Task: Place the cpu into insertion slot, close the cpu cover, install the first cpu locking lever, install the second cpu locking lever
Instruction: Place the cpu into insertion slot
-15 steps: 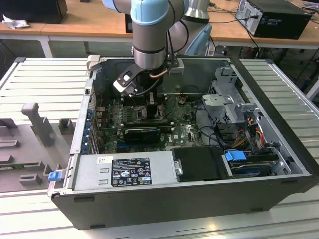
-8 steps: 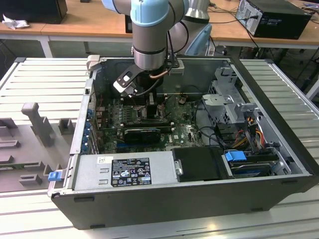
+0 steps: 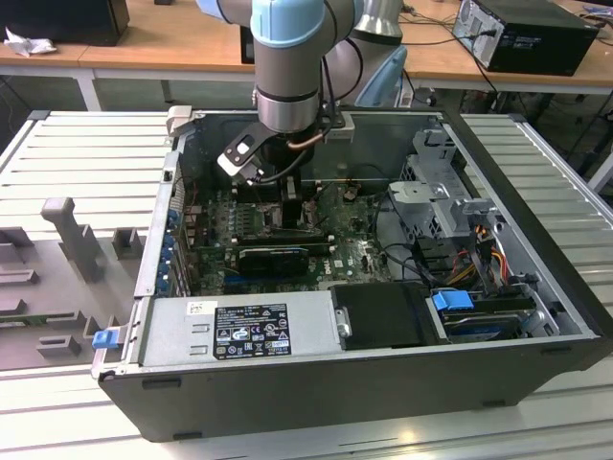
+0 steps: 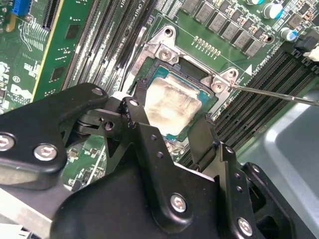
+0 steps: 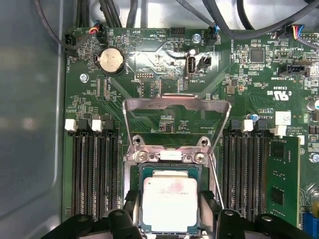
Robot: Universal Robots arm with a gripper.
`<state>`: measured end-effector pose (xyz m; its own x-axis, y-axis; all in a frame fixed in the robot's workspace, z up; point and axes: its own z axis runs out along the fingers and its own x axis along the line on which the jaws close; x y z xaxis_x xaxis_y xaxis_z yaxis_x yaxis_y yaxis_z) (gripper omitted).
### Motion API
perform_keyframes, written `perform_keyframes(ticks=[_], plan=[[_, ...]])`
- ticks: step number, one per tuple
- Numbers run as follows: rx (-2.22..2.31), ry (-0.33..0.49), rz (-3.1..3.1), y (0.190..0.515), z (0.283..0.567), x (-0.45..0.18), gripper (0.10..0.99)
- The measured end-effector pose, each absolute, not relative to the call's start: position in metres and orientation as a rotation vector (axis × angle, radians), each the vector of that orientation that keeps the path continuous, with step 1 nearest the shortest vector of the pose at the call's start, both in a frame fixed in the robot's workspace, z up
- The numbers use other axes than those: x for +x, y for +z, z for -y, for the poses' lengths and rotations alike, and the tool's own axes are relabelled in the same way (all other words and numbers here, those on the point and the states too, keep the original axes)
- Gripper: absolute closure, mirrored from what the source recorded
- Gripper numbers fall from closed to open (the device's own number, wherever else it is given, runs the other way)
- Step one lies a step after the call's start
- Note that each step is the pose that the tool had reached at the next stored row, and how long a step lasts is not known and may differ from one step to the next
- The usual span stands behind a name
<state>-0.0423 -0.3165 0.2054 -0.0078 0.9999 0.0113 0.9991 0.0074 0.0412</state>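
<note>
Exterior view's left: grey moulded fixture (image 3: 57,240) on the slatted table (image 3: 86,144), well apart from the work, not involved. Next, the open computer case (image 3: 239,374) lies on its side so the green motherboard (image 3: 359,257) faces up and I can reach straight down.

Middle: my gripper (image 3: 299,216) is down over the socket area. Jaws wide open, clear of two opposite edges of the cpu (image 5: 170,203). I judge I'm not holding it. The cpu lies level inside the insertion slot (image 5: 168,169) and looks seated.

The cpu cover (image 5: 177,101) stands open, tilted back on its hinge to leave the slot free; not closed yet. A thin locking lever (image 4: 274,93) sticks out unlatched beside the slot.

Exterior view's right: drive cage (image 3: 445,206) and cables (image 3: 484,244), apart from my gripper.
</note>
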Motion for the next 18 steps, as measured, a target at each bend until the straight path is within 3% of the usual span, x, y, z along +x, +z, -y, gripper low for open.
perform_keyframes(ticks=[3,6,8,11,13,18], plan=[[2.198,0.058,-2.215,0.211,0.317,-0.042,0.486],[2.198,0.058,-2.215,0.213,0.317,-0.042,0.565],[2.198,0.058,-2.215,0.214,0.317,-0.042,0.749],[2.198,0.058,-2.215,0.216,0.317,-0.042,0.933],[2.198,0.058,-2.214,0.218,0.317,-0.042,0.980],[2.199,0.057,-2.214,0.222,0.317,-0.042,0.980]])
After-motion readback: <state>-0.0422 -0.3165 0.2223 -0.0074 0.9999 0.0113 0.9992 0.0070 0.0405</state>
